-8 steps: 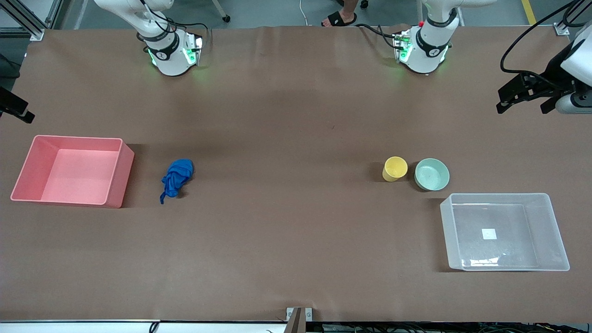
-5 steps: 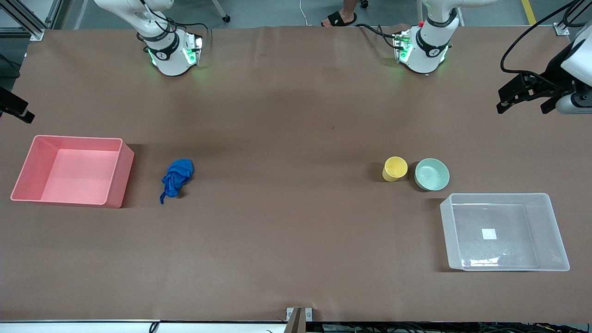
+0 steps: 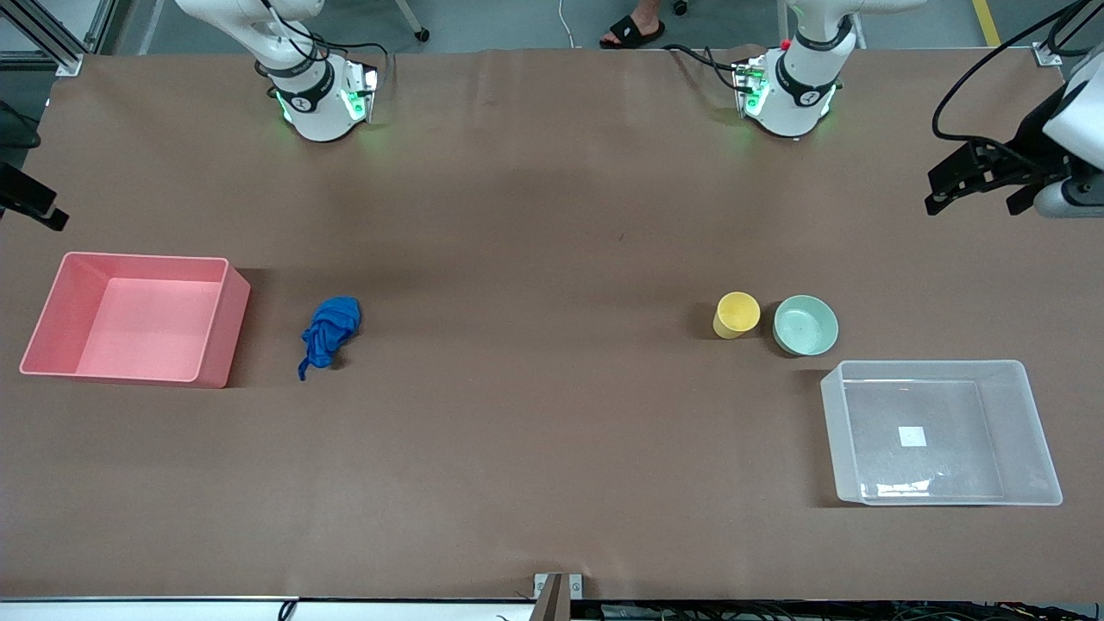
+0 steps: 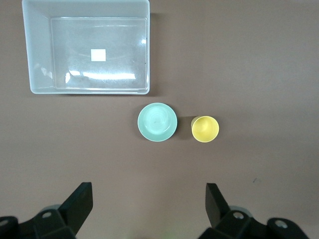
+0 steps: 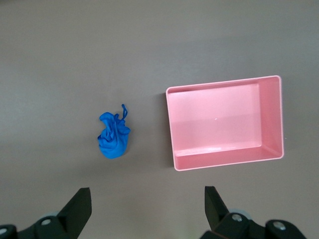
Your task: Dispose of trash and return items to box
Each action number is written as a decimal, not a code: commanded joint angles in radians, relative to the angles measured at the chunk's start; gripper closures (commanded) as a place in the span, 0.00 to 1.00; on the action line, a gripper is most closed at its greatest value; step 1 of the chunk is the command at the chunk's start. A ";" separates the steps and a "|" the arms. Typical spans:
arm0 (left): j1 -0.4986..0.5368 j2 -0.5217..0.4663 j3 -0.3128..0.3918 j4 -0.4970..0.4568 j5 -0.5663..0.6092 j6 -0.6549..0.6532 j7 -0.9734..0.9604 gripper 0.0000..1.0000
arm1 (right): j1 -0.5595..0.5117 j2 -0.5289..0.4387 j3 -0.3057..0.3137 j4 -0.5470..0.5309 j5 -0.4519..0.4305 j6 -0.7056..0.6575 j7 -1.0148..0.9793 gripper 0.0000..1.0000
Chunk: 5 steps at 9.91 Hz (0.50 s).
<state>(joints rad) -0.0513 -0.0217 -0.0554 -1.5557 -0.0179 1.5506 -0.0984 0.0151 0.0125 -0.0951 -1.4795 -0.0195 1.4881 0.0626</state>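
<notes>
On the table (image 3: 552, 483) sit one blue wad (image 3: 329, 333), one yellow cup (image 3: 736, 314), one mint bowl (image 3: 805, 324), one clear box (image 3: 940, 431) and one pink bin (image 3: 138, 317); the left gripper (image 4: 148, 204) and the right gripper (image 5: 147, 208) both hover high with jaws spread wide and nothing in them.

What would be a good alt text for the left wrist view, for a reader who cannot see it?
The left end effector, fingers open, hangs high over a brown table, empty. Below it a mint-green bowl and a yellow cup stand side by side, close but apart. An empty clear tub with a white label sits near the bowl.

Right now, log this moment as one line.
left gripper open above table | right gripper open above table | cloth, cup, bowl on table | both bins empty
</notes>
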 commanded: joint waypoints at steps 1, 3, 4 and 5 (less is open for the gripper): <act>-0.002 0.003 0.005 -0.185 0.007 0.156 0.000 0.00 | 0.068 0.041 0.003 -0.153 0.004 0.117 0.029 0.00; -0.004 0.008 0.019 -0.367 0.003 0.354 0.011 0.00 | 0.089 0.090 0.003 -0.347 0.006 0.321 0.029 0.00; -0.002 0.014 0.019 -0.462 0.003 0.479 0.016 0.00 | 0.115 0.136 0.005 -0.402 0.007 0.393 0.031 0.00; -0.001 0.028 0.020 -0.553 0.003 0.597 0.022 0.00 | 0.155 0.185 0.005 -0.456 0.009 0.475 0.031 0.00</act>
<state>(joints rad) -0.0507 0.0095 -0.0413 -1.9633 -0.0180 2.0209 -0.0968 0.1241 0.1733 -0.0873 -1.8639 -0.0192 1.8897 0.0815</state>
